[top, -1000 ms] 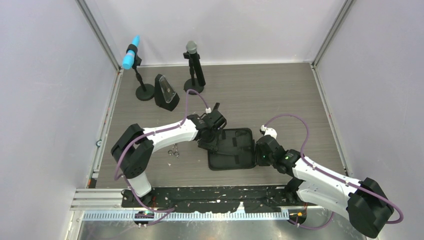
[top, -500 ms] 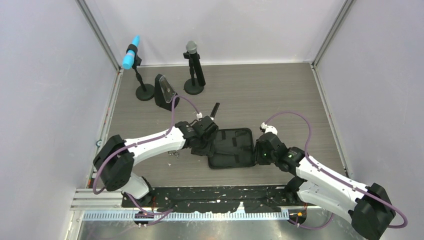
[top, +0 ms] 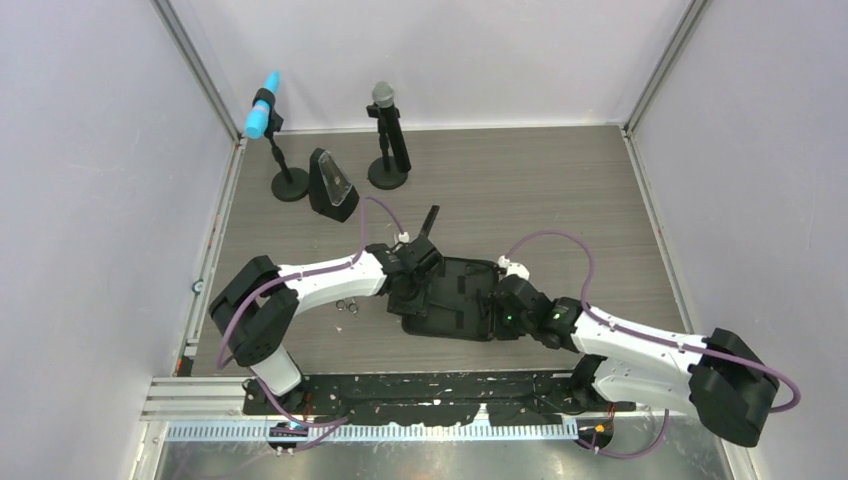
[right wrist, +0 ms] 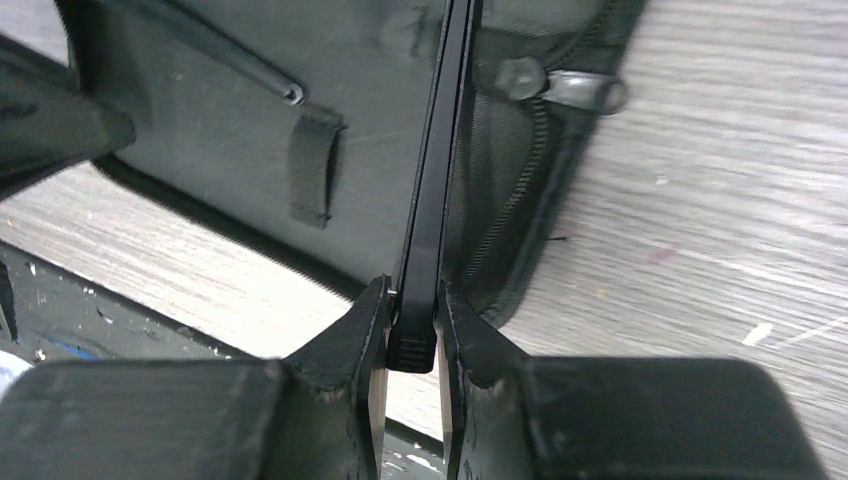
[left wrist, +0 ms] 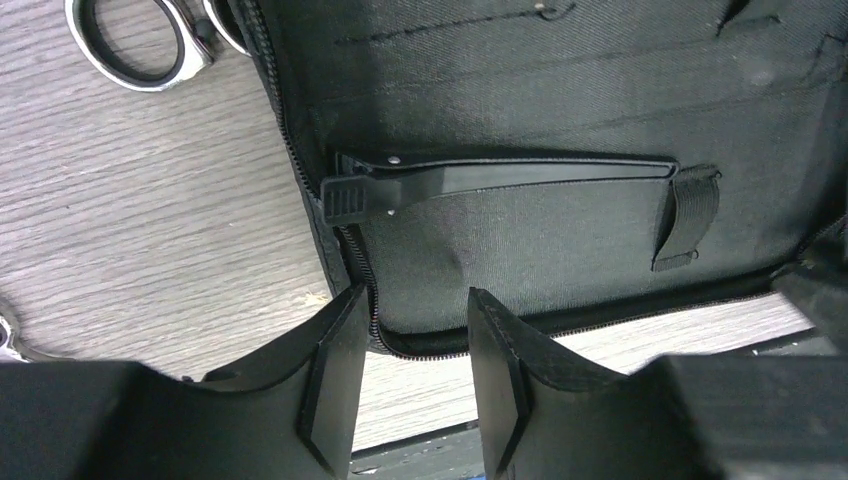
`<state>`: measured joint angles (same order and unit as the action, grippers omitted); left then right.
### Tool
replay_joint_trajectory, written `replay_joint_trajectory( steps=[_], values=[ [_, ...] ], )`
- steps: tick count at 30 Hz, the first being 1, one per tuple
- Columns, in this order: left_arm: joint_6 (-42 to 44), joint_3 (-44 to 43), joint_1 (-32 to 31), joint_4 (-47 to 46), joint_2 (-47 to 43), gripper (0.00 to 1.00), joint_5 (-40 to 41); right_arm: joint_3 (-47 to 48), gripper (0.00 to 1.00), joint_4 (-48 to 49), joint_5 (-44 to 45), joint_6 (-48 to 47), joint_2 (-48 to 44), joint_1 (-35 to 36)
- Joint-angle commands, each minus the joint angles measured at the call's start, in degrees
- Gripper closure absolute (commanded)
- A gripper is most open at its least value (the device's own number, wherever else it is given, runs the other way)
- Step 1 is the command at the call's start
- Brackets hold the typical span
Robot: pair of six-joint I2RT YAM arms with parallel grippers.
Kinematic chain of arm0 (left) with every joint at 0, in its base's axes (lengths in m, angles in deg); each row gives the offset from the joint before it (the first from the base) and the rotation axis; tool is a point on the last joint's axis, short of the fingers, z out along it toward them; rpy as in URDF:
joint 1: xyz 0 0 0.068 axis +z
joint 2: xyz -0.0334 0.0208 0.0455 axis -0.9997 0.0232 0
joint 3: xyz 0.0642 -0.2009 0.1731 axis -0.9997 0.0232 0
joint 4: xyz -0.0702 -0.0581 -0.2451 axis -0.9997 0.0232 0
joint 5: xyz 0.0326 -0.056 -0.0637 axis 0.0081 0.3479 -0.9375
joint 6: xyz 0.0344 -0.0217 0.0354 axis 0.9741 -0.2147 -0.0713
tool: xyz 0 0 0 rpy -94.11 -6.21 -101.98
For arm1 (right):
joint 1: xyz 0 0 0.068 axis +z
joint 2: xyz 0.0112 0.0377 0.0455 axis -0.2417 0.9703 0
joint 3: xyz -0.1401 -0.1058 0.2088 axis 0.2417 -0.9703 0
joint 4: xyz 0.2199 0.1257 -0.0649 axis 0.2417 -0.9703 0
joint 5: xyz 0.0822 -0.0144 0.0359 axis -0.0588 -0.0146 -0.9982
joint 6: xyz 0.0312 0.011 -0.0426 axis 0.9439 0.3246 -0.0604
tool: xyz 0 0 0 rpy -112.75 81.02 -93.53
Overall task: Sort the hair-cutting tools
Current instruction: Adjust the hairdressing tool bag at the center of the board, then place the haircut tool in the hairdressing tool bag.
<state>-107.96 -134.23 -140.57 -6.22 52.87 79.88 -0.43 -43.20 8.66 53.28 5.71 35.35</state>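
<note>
Centrally, the left hand [left wrist: 415, 312] hangs over the zippered left edge of the open pouch [left wrist: 560, 60], fingers parted with nothing between them. One hair clip [left wrist: 500, 178] lies on the pouch lining, its tip at an elastic loop [left wrist: 690, 215]. Scissors [left wrist: 140, 50] rest on the desk [left wrist: 150, 220] just beside the pouch. The right hand [right wrist: 412, 300] is clamped on a second hair clip [right wrist: 440, 150], held edge-on over the pouch.

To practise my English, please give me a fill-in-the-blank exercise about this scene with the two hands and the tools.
1. The left hand is ___ and empty.
2. The right hand is shut on a thin ___ clip.
3. The leftmost microphone has a ___ foam cover.
Missing words: open; black; blue.
</note>
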Motion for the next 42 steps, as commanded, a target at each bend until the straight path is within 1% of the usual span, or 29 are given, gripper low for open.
replay_joint_trajectory(
  steps=[1, 5, 8, 10, 14, 17, 20, 27, 33, 38, 42],
  values=[
    [2.3, -1.6, 1.5, 0.1, 1.0, 0.59, 1.9, 4.4, 0.95, 2.5, -0.1, 3.8, 2.8, 4.7],
    [6.0, -2.4, 3.4, 2.0, 1.2, 0.63, 5.6, 8.5, 0.95, -4.8, 0.5, -2.3, 2.6, 6.0],
    [9.4, -3.6, 4.3, 3.6, 1.9, 0.64, 8.7, 10.7, 0.95, -10.2, -2.5, -9.7, 2.3, 6.2],
    [11.2, -4.5, 4.4, 4.0, 2.8, 0.65, 10.0, 12.8, 0.95, -17.1, -2.8, -12.9, 2.3, 6.5],
    [12.1, -4.2, 4.5, 3.6, 3.8, 0.65, 10.5, 14.2, 0.95, -23.5, -7.8, -17.5, 2.3, 7.1],
    [12.1, -3.8, 4.5, 3.0, 4.0, 0.65, 10.0, 14.2, 0.95, -23.6, -11.1, -19.3, 2.1, 8.6],
    [12.2, -3.8, 4.5, 2.9, 4.0, 0.65, 9.9, 14.8, 0.95, -22.5, -12.2, -20.0, 2.7, 11.7],
    [12.0, -2.8, 5.0, 0.8, 3.8, 0.64, 6.8, 17.2, 0.95, -21.1, -9.8, -23.8, 9.0, 15.4],
    [12.0, -1.2, 6.3, -1.4, 3.0, 0.65, 3.1, 20.2, 0.95, -20.0, -7.9, -28.1, 13.9, 16.1],
    [12.1, -1.0, 6.5, -2.0, 2.8, 0.65, 1.4, 22.4, 0.95, -19.4, -6.7, -32.1, 16.8, 17.0],
    [11.6, -1.0, 6.5, -2.6, 2.9, 0.65, 0.1, 24.2, 0.95, -19.1, -5.6, -33.5, 19.4, 17.6]
  ],
)
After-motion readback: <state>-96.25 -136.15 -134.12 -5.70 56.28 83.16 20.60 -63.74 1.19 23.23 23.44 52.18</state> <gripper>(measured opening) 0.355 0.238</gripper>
